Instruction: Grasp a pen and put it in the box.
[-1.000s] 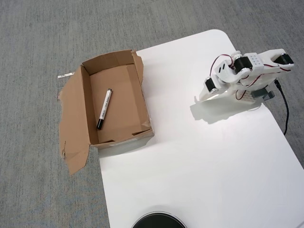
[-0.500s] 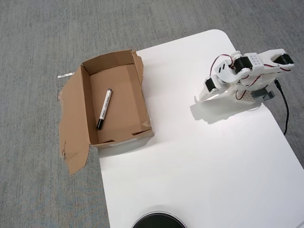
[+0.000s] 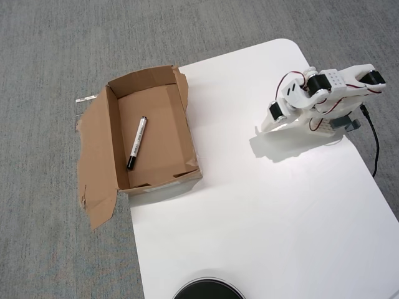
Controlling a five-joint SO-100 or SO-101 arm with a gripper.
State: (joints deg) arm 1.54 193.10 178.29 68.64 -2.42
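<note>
One pen [image 3: 137, 142] lies flat inside the box [image 3: 112, 131]; task looks done. Arm folded on the desk [image 3: 262, 218], hand [image 3: 267, 126] holds nothing, can't tell if parted.

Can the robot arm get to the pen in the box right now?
Probably yes. The pen lies in the open box with nothing covering it, and the white table between it and the folded arm is bare.
</note>
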